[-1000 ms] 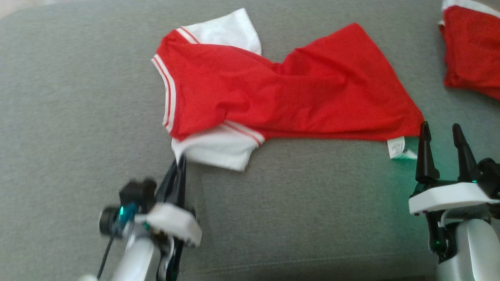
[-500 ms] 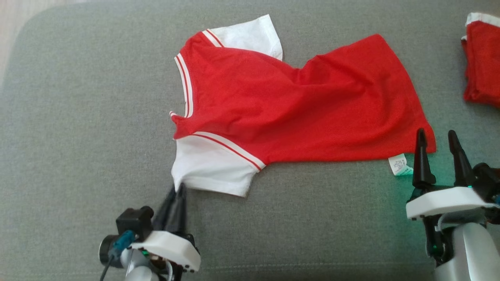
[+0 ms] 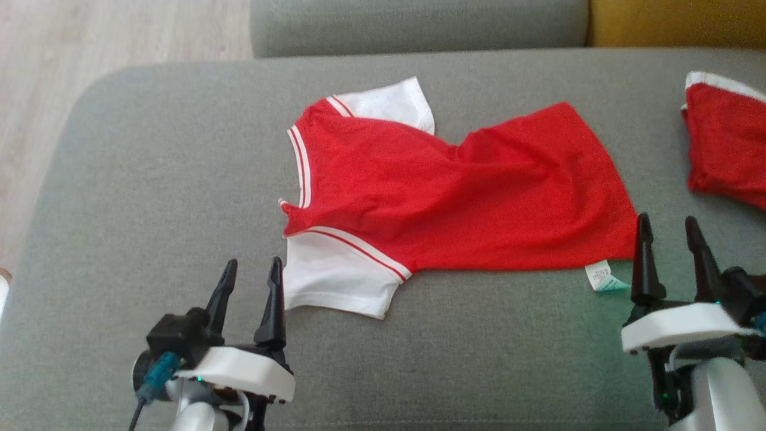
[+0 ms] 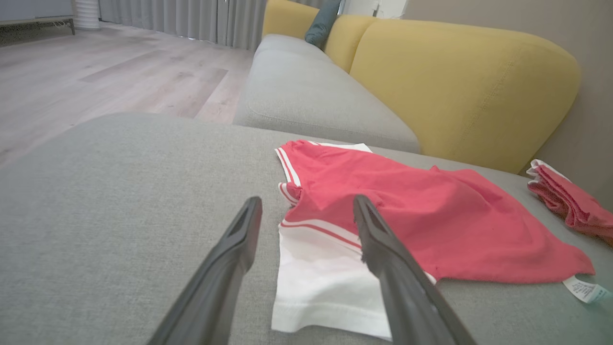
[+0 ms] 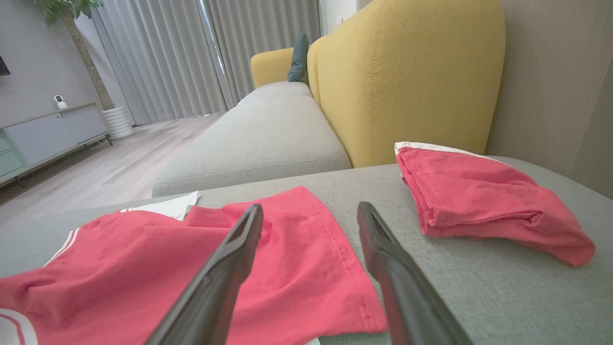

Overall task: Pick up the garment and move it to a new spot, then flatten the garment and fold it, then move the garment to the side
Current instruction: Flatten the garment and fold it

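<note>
Starting at the left edge, a pale wooden floor (image 3: 90,48) is peeking past the rounded corner of the grey woven couch cushion (image 3: 119,179) that everything is lying on. The left gripper (image 3: 253,264) is hovering well above the cushion with its two dark fingers spread wide and nothing between them. Its tips are sitting just beside the edge of the near white sleeve (image 3: 335,281).

Next over, the red short-sleeved shirt with white sleeves and striped trim (image 3: 455,197) is lying mid-cushion, collar pointing left and hem pointing right. It's only looking half flat: a ridge is bunching up through the middle, and the far white sleeve (image 3: 389,105) is sticking out behind the shoulder. So I'm guessing we're in the flattening bit.

To do it well, I'd be pinching the sleeve edge on one side and the hem corner on the other. Then I'd be pulling apart low and even, so the ridge is easing out instead of the whole shirt dragging along. Lifting high is probably going to crumple it again, since the fabric is looking thin and slippery.

As for writing, a small white care label (image 3: 601,276) is poking out at the hem's near corner. It's carrying print, but it's too small to read, and no brand is showing.

The right gripper (image 3: 667,221) is waiting just beside that label, fingers also wide apart and empty. Far right, a second folded red garment with white edging (image 3: 724,149) is resting apart from the shirt, so I'd be watching that the pull isn't sweeping into it.
</note>
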